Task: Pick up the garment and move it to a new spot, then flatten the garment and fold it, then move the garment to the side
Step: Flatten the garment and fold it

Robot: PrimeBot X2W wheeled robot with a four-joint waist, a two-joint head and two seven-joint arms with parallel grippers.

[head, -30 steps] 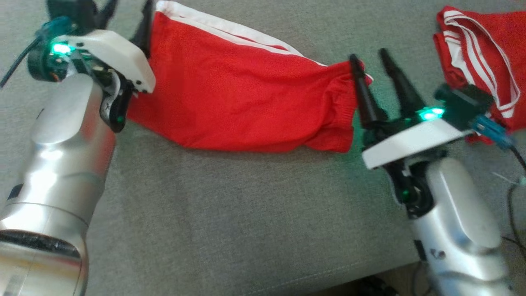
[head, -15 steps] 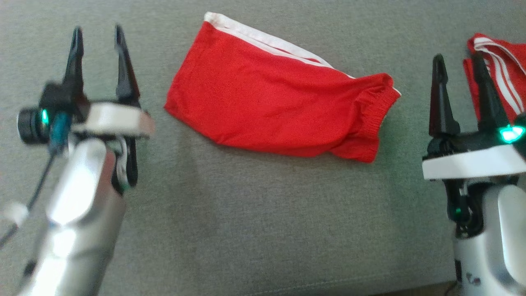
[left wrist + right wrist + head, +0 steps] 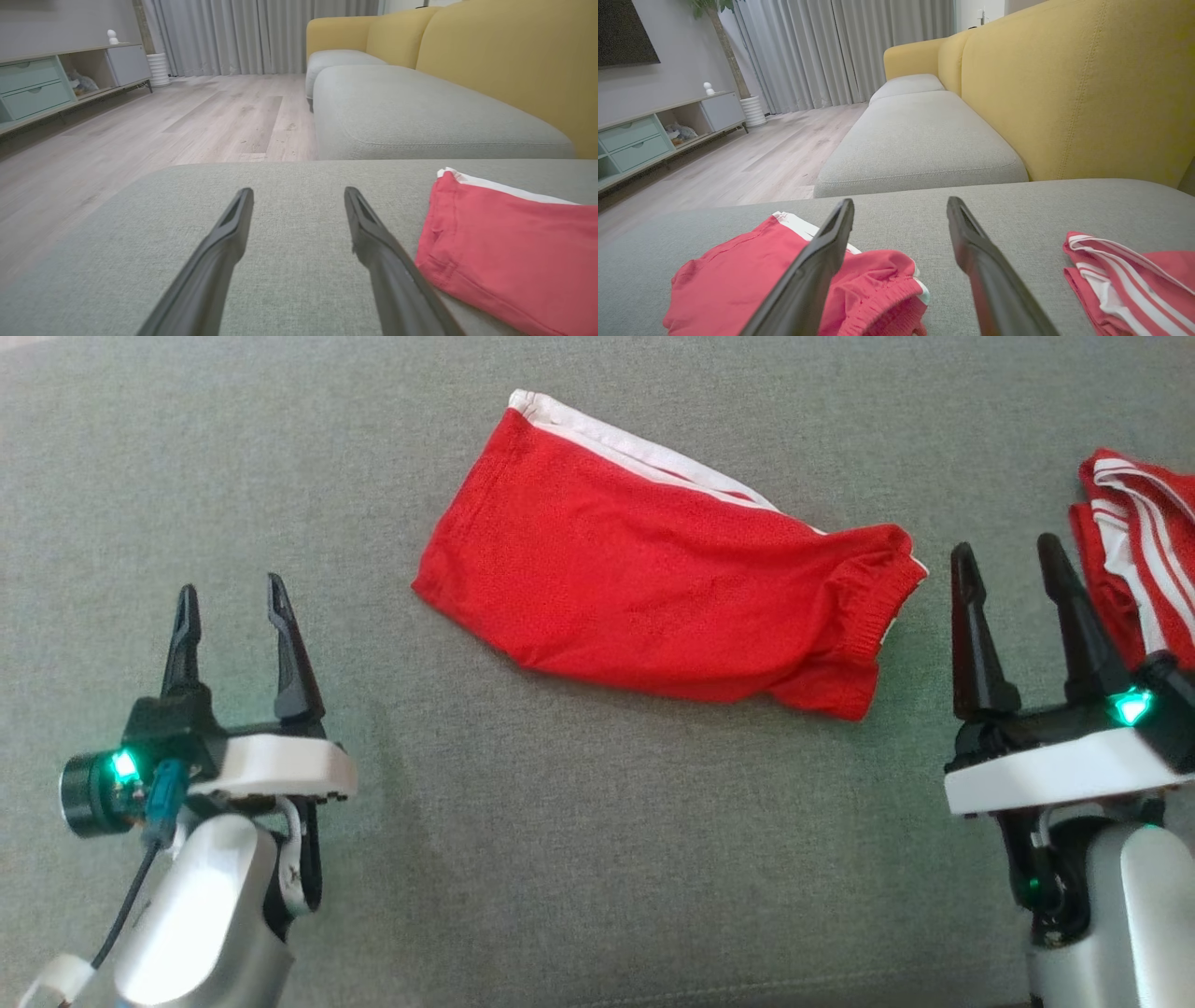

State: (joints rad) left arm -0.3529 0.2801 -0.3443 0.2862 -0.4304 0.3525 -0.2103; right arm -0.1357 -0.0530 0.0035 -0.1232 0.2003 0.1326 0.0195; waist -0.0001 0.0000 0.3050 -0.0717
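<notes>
A red garment (image 3: 653, 588) with a white side stripe lies folded into a long shape on the grey cushion (image 3: 560, 859), its elastic waistband toward the right. My left gripper (image 3: 231, 597) hovers open at the lower left, well clear of the cloth, which the left wrist view shows as the garment (image 3: 504, 252) off to the right of my fingers. My right gripper (image 3: 1006, 560) stands open just right of the waistband, holding nothing. In the right wrist view the garment (image 3: 752, 280) lies left of and behind my left finger (image 3: 817, 266).
A second red garment with white stripes (image 3: 1139, 541) lies bunched at the right edge, close behind my right gripper. The yellow sofa back (image 3: 1087, 93) rises beyond the cushion. Wooden floor (image 3: 140, 126) and a low cabinet (image 3: 42, 88) lie off the left side.
Both grippers have let go of the garment's ends and drawn back toward me. The garment now lies free on the cushion. The head camera has shifted too.
</notes>
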